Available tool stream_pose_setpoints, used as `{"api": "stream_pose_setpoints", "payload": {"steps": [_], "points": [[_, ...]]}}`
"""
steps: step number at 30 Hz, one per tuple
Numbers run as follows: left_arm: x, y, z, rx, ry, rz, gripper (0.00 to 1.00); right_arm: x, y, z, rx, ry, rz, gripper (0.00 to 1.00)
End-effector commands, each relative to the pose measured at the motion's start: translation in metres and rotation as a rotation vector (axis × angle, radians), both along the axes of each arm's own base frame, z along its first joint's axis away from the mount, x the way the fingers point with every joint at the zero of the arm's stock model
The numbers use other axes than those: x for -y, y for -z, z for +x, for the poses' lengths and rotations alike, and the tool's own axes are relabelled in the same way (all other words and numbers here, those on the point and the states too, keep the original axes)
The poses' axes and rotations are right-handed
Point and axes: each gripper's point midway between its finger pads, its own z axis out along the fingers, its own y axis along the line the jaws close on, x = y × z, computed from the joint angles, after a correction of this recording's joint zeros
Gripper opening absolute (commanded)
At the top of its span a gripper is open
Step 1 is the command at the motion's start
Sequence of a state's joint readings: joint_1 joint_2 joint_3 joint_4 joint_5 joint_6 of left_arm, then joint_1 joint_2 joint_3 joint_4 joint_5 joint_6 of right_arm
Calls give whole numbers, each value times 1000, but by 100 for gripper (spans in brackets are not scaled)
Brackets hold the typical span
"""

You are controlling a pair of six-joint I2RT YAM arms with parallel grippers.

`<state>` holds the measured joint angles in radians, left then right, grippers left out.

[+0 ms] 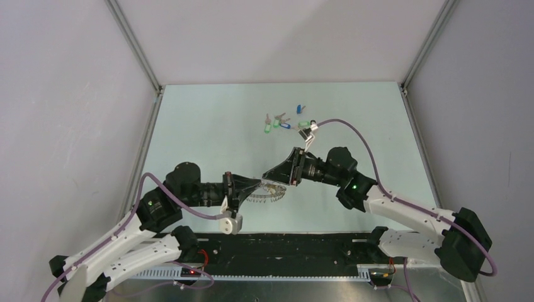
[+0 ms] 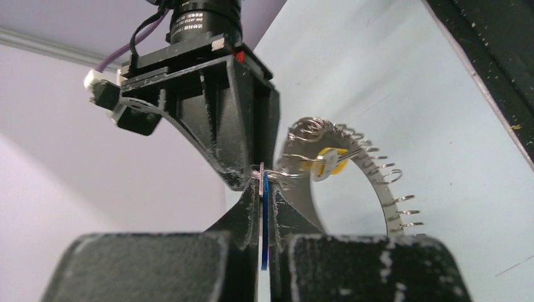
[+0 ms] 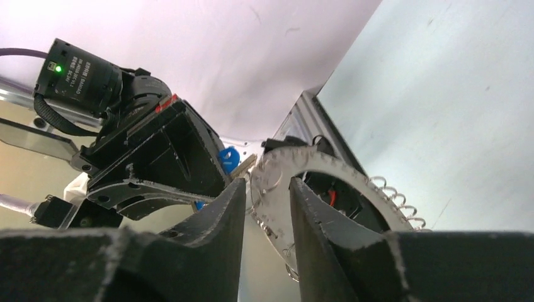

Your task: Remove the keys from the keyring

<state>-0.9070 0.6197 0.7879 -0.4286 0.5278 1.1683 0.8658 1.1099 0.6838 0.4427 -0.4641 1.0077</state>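
The keyring (image 1: 269,194) is a flat silver hoop fringed with small wire loops, held high above the table between both grippers. My left gripper (image 2: 265,189) is shut on a key's thin blue tag (image 2: 265,220), whose silver key head (image 2: 261,177) is at the fingertips. The hoop (image 2: 352,165) curves off to the right, carrying a yellow-tagged key (image 2: 327,162). My right gripper (image 3: 267,184) has the hoop's band (image 3: 272,179) between its open fingers, tip to tip with the left gripper (image 1: 257,184). The blue tag (image 3: 228,157) shows behind it.
Several loose keys with green (image 1: 267,128) and blue (image 1: 284,125) tags lie on the pale green table (image 1: 201,126) at the back centre, near the right arm's cable. A black strip (image 1: 289,248) runs along the near edge. Grey walls enclose the table.
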Motion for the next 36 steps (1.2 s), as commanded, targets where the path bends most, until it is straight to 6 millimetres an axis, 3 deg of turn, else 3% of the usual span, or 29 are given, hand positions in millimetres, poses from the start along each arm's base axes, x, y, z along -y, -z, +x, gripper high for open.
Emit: {"api": "stream_pose_setpoints", "payload": {"steps": [1,8,13,17,26,36], "points": [[5,-13,-21,5,102,-47,0,20,-26,20,268,142,0,38],[7,-14,-25,-1,127,-51,0,41,-15,19,656,151,-166,40],[11,-15,-32,-25,174,-52,0,39,-18,-4,1095,-2,-174,40],[12,-19,-35,-20,194,-60,0,38,-23,-8,1246,-42,-148,39],[13,-25,-37,-6,211,-68,0,24,-15,-30,1297,-219,-64,37],[13,-26,-31,32,191,-61,0,20,-12,-56,1213,-337,6,38]]}}
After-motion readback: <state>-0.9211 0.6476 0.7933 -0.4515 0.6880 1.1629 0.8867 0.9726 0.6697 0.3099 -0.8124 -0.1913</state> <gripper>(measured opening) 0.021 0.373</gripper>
